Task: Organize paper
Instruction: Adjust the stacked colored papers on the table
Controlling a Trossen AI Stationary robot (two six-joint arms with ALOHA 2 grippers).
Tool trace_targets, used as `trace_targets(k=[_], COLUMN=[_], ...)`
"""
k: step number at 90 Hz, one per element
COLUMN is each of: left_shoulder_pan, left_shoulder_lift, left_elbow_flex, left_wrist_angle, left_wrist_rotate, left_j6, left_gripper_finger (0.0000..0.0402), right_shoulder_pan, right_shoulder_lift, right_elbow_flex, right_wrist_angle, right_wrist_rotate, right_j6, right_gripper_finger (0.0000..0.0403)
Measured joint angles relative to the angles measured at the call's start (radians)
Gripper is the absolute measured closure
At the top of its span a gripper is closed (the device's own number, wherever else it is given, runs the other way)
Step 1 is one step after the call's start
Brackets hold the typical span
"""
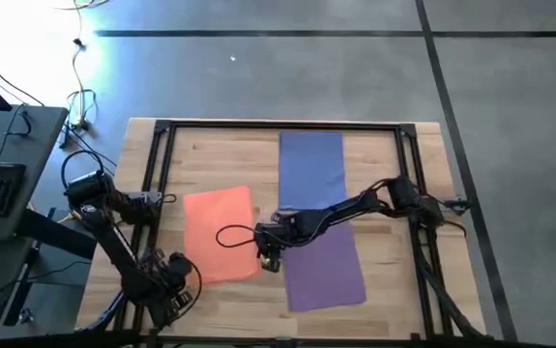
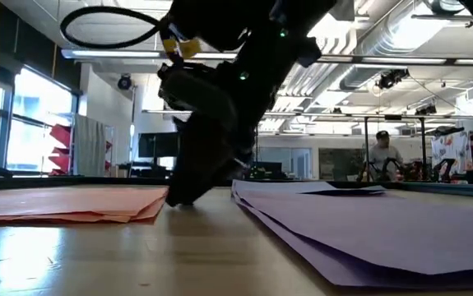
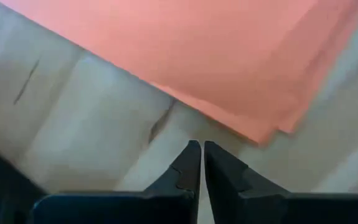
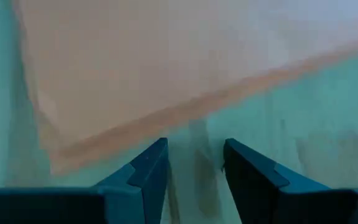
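Right gripper [image 1: 270,259] down at the table between the piles, fingers parted, nothing held.
We find it low beside the orange stack [image 1: 220,233], its fingers straddling bare wood just short of that stack's edge; we judge it is lining up to nudge or lift a sheet. The orange sheets lie fanned, not squared. The purple sheets [image 1: 324,271] lie under the right arm, with the blue sheets [image 1: 310,166] farther back, touching them. The left gripper [image 3: 202,163] waits near the orange stack's corner, fingers closed on nothing.
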Motion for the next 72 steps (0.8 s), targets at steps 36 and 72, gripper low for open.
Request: trace_targets(k=[36, 72], left_shoulder_pan=[0.014, 0.014], left_shoulder_lift=[-0.010, -0.011], left_elbow_flex=[-0.028, -0.004], left_wrist_angle=[0.082, 0.054], left_wrist_rotate=[-0.005, 0.069], left_j6=[0.043, 0.021], left_gripper_finger=[0.0401, 0.0401], right_shoulder_pan=[0.000, 0.000], right_shoulder_lift=[0.025, -0.022], right_elbow_flex=[0.001, -0.003], right_wrist_angle=[0.088, -0.027], right_wrist_rotate=[0.003, 0.027], right_j6=[0.006, 0.013], right_gripper_finger=[0.0266, 0.0266])
